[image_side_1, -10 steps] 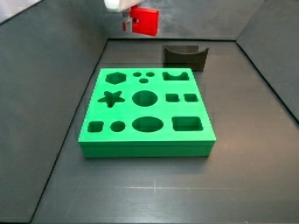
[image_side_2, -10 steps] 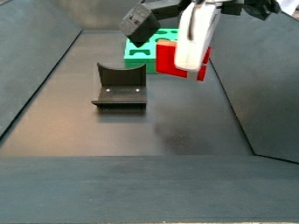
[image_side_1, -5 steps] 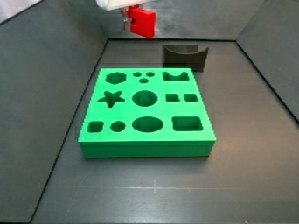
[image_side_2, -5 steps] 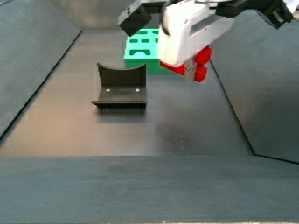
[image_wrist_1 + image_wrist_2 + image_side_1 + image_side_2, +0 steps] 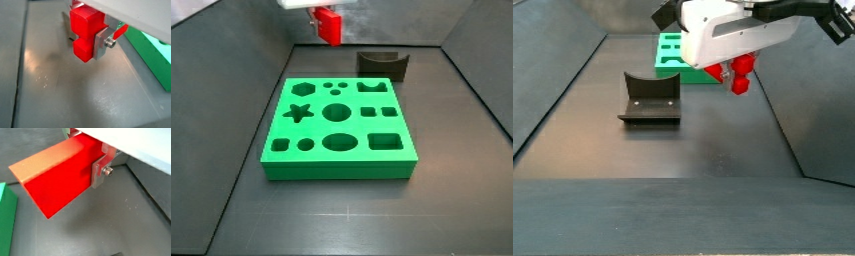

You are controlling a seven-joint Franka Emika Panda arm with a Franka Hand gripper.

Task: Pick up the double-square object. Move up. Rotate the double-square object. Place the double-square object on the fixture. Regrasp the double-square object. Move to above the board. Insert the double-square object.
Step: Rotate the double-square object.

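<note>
I have the gripper (image 5: 738, 72) raised well above the floor, beyond the board's (image 5: 342, 130) far edge and left of the fixture (image 5: 384, 64) in a side view. The fingers (image 5: 101, 43) are clamped on the double-square object (image 5: 87, 33); both wrist views show a silver plate pressed flat against its side.

Handling, my judgement: rigid moulded plastic, light, smooth-faced, so it could slip or twist in a light pinch. The flat parallel faces near the middle look like the best hold.

Orientation: in both side views the double-square object hangs with its long axis roughly level, ends pointing sideways. The stepped profile shows in a wrist view. It needs turning before it seats on the fixture.
</note>
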